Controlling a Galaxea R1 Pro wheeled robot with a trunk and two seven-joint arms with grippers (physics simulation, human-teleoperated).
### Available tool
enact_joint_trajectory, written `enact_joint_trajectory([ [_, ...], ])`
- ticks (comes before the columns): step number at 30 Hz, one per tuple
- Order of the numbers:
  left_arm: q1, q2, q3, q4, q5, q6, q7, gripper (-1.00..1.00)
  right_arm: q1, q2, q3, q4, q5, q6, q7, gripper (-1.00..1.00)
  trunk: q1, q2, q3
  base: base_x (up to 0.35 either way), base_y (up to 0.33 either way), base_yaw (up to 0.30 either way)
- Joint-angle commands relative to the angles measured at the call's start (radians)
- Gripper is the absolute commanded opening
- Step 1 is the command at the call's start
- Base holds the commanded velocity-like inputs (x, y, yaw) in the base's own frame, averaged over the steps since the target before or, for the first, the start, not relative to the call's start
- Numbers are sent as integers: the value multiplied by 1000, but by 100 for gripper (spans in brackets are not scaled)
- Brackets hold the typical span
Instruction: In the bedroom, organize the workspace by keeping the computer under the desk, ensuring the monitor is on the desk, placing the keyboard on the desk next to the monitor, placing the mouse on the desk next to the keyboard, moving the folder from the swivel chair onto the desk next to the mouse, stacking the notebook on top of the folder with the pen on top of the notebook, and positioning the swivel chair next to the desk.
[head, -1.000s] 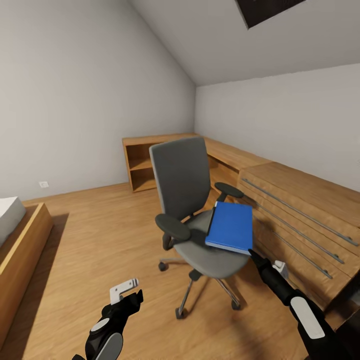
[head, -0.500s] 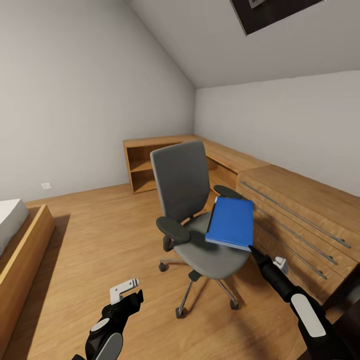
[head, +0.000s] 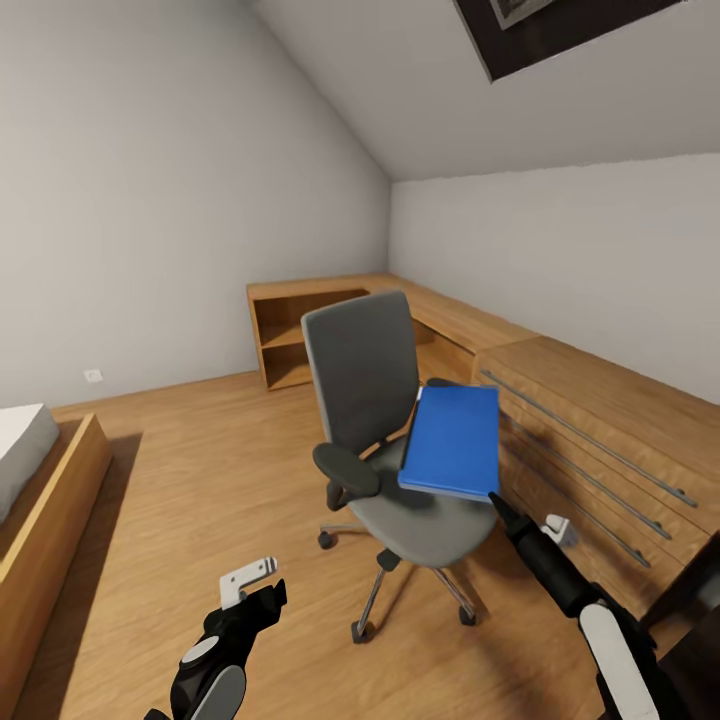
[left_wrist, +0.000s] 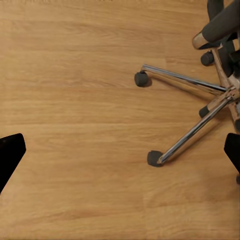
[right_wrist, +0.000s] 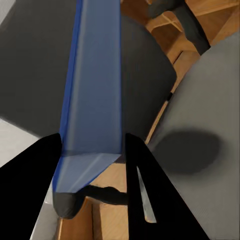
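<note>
— What's your right wrist camera giving you?
— My right gripper (right_wrist: 92, 150) clamps the blue folder (right_wrist: 95, 85) edge between both fingers; past it I see the swivel chair (right_wrist: 205, 120), grey seat and back.

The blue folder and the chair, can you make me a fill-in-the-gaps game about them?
1. The right claw is pinching the corner of the ______ folder.
2. The folder is lifted above the seat of the grey swivel ______.
3. The left claw hangs over the wooden ______ with nothing in it.
4. The drawer unit beside the chair is made of ______.

Missing words: blue; chair; floor; wood
</note>
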Motion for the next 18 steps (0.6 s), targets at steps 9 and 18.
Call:
enact_joint_trajectory([
  [9,-1,1,-2,-1,5,3,8,100,44,72,-17,-151,-14,-2,-135,-100,-35,63,27,0,0,0],
  [18,-1,0,-8,-2,-3,3,8,100,52,72,-36,-237,-137,10,-177,-100,-69,126,56,0,0,0],
])
